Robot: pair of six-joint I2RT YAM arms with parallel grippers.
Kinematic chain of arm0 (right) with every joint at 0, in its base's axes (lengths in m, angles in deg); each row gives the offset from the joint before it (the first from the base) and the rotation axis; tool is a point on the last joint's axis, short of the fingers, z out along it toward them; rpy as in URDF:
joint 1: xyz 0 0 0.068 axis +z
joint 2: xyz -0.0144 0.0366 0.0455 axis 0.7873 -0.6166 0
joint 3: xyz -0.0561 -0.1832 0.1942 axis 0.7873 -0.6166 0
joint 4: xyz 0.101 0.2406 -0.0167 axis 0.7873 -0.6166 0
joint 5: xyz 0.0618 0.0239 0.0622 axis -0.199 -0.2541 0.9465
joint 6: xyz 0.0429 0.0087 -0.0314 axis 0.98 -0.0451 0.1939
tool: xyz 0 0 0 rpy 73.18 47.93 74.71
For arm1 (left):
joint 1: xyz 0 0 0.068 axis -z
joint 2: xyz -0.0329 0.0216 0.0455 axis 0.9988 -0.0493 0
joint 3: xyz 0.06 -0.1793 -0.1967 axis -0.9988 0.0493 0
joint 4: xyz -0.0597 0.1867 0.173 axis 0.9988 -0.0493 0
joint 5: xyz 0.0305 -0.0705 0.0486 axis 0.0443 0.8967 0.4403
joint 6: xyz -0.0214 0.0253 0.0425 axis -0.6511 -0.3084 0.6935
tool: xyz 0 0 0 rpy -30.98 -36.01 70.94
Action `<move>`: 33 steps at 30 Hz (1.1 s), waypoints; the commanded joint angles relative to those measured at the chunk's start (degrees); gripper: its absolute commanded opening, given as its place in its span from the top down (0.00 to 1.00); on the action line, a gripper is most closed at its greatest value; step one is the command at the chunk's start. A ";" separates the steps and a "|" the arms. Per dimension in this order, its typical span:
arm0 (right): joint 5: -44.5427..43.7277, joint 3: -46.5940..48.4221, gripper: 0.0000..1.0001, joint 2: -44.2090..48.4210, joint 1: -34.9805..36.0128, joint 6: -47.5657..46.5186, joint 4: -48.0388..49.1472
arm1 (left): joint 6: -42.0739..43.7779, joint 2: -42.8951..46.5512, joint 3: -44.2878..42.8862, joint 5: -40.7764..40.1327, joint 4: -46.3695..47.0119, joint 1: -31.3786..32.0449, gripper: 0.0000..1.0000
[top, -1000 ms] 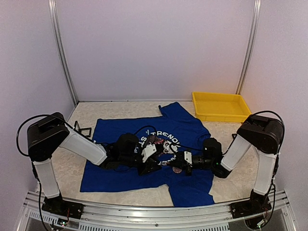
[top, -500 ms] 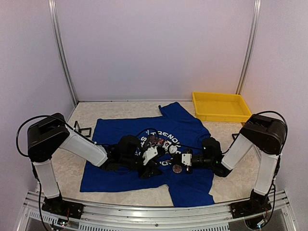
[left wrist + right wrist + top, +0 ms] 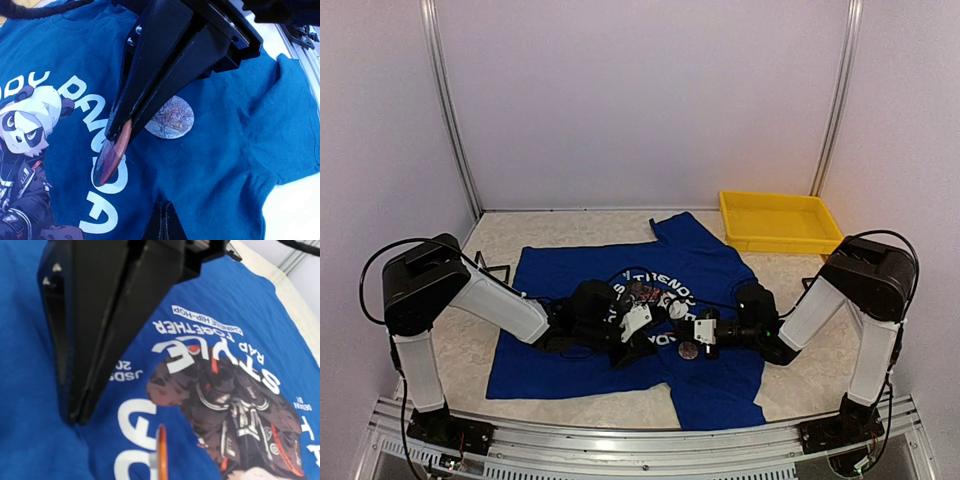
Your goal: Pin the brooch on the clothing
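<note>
Your brooch (image 3: pixel 112 155) hangs edge-on over the T-shirt's (image 3: pixel 225 150) white lettering, long axis 1 to 7 o'clock in the left wrist view, upper rim pinched in the right gripper's (image 3: pixel 119 131) jaws. A second brooch (image 3: pixel 170 118) lies flat at its 2 o'clock. The left gripper's (image 3: pixel 162 220) jaws, parted a moment ago, are now shut.
</note>
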 commanded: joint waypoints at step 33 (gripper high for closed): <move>-1.91 -1.26 1.00 -2.82 3.81 -2.52 -1.69 | -1.88 2.56 2.14 1.14 4.53 0.30 1.00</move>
